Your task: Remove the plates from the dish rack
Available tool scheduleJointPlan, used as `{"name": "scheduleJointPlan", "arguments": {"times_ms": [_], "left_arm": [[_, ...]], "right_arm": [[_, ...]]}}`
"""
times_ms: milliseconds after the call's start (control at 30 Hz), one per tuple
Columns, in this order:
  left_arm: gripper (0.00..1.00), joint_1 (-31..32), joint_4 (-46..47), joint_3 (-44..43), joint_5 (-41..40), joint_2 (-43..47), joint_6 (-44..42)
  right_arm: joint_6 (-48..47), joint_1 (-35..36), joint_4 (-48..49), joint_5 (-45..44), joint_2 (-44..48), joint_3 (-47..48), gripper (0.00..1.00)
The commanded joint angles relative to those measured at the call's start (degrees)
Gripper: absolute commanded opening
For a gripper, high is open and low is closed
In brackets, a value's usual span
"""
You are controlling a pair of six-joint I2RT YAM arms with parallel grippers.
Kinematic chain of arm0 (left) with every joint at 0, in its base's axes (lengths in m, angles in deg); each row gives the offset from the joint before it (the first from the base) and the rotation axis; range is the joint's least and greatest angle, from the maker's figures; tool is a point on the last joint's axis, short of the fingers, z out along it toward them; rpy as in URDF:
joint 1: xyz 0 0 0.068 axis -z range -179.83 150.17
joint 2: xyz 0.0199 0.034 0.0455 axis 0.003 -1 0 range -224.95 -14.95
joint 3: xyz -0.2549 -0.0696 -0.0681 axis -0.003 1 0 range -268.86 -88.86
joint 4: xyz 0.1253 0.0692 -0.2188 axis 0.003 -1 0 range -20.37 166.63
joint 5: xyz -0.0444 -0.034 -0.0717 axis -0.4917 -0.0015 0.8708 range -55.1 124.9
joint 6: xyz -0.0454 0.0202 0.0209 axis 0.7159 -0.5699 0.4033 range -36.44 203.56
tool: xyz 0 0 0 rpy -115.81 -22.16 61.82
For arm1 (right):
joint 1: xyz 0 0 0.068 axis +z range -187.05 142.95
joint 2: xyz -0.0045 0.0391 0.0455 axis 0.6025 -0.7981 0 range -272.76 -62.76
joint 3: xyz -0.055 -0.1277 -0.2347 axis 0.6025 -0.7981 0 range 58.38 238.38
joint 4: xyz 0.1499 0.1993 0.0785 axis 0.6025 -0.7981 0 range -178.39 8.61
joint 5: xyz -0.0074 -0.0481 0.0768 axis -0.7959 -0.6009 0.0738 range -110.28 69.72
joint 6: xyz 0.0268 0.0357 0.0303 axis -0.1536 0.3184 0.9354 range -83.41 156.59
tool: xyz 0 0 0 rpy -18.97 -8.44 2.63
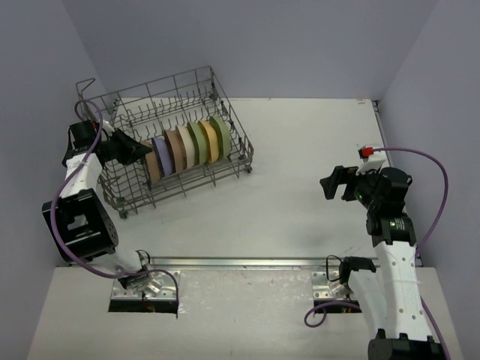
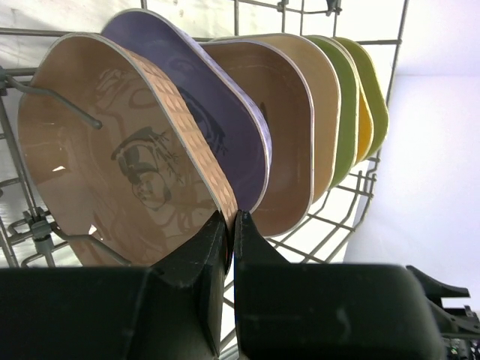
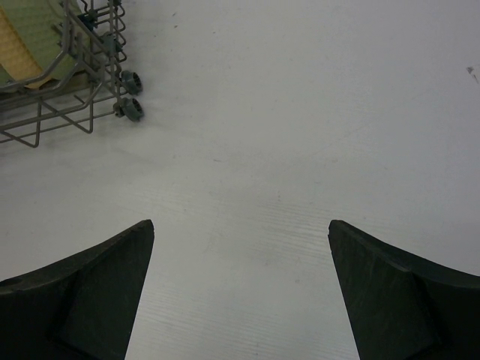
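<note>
Several pastel plates stand on edge in a row in the grey wire dish rack at the far left. From left to right they are tan, lavender, brown, cream, green, yellow and olive. My left gripper is shut on the rim of the tan plate, with one finger on each side of its edge. The lavender plate stands just behind it. My right gripper is open and empty above the bare table.
The rack's corner with its small wheels shows at the upper left of the right wrist view, with the olive plate behind the wires. Grey walls close in the table on the left, far side and right. A metal rail runs along the near edge.
</note>
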Motion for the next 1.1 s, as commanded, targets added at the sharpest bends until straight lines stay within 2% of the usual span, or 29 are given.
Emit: {"name": "scheduleJointPlan", "arguments": {"times_ms": [0, 467, 733, 933, 1067], "left_arm": [[0.0, -2.4, 3.37, 0.47, 2.8, 2.97, 0.35], [0.0, -6.63, 17.32, 4.69, 19.91, 8.99, 9.25], [0.0, -7.15, 20.22, 4.18, 23.11, 11.49, 11.88], [0.0, -6.3, 14.17, -4.43, 24.62, 15.09, 0.64], [0.0, -3.41, 2.23, -13.8, 21.58, 16.92, -13.58]], "right_arm": [[0.79, -0.22, 2.22, 0.73, 0.12, 2.51, 0.99], [0.89, -0.3, 1.85, 1.35, 0.47, 3.04, 0.99], [0.82, -0.22, 1.4, 1.64, 0.76, 3.24, 0.99], [3.51, -0.22, 0.52, 2.1, 0.03, 4.3, 0.99], [6.47, -0.22, -0.81, 4.11, -0.54, 5.56, 0.99]]}}
